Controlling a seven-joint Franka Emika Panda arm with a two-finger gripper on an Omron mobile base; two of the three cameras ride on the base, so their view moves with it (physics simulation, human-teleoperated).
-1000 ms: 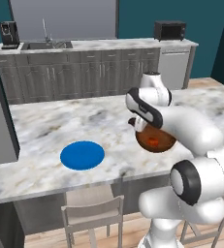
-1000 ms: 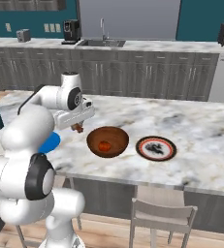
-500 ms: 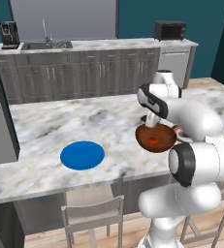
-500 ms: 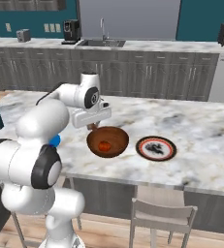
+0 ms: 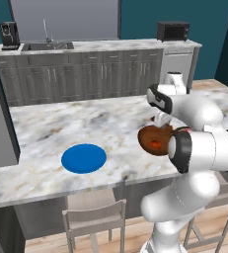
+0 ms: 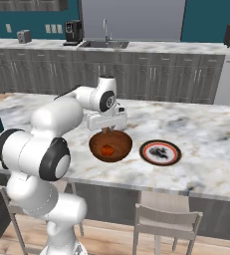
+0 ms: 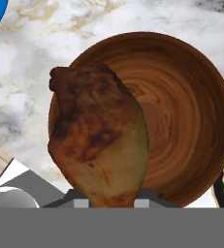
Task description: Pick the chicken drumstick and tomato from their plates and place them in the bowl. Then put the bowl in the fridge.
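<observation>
Marble-topped island surface (image 5: 46,128), long and pale, carrying all items at working height. Blue plate (image 5: 84,158), flat and bare, lying well to the left of the arm, apparently already relieved of its load. Wooden bowl (image 6: 110,146), deep and brown, sitting near the front edge between the two plates, positioned to receive both foods. Red-rimmed plate (image 6: 160,152), just beside the bowl on its right, bearing dark marks at its pale centre and no food. Gripper (image 6: 108,130), clamped on the chicken drumstick (image 7: 98,137), hovering directly above the bowl, presumably aligned for release inside the rim. Drumstick, reddish-brown and tapered, hanging over the near-left part of the bowl in the hand view, clear of the wood. Tomato (image 6: 107,149), small and red-orange, resting at the bowl's bottom. Fridge step not yet begun.
</observation>
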